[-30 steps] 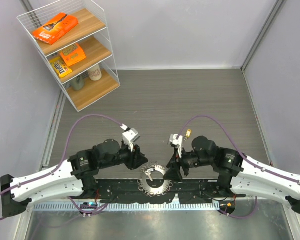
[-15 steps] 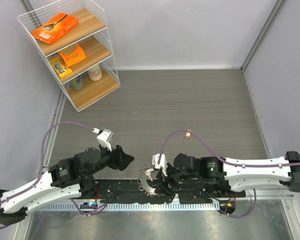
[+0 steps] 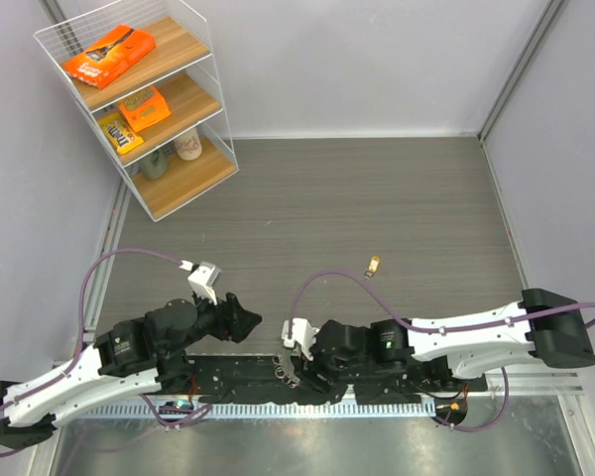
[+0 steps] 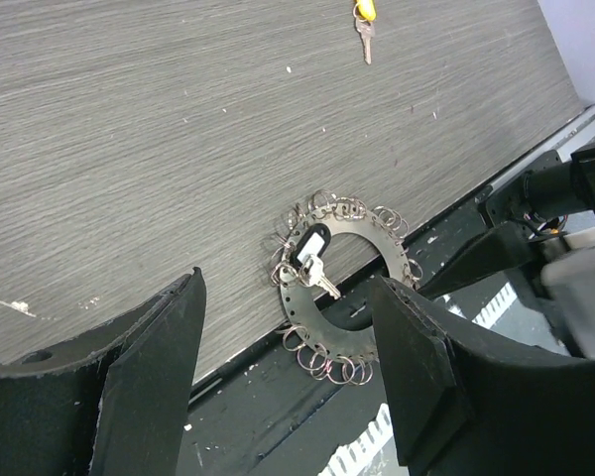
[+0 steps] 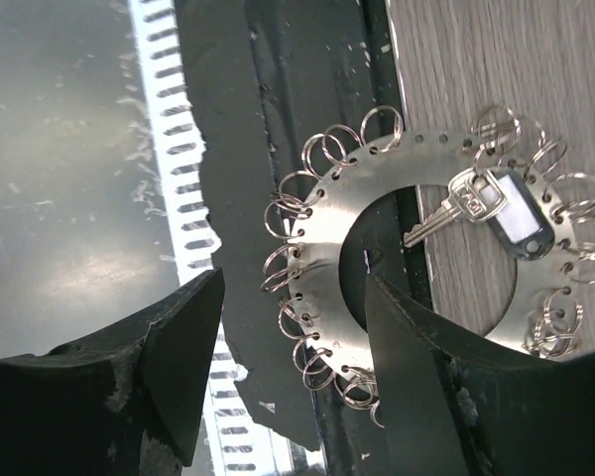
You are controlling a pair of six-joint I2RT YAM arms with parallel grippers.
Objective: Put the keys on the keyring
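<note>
Grey wood-grain table (image 3: 327,198), pale walls (image 3: 377,59), wire snack shelf (image 3: 139,99) at ten o'clock, keyring (image 5: 416,164) at six; left gripper (image 4: 286,297) and right gripper (image 5: 295,283) both released.

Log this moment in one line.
left hand open, empty | right hand open, over keyring | silver key lying on keyring | brass key loose on table, apart

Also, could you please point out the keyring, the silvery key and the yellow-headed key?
keyring (image 5: 325,268), right wrist view, the plate's left band.
silvery key (image 5: 473,196), right wrist view, its head.
yellow-headed key (image 4: 365,40), left wrist view, its blade.
</note>
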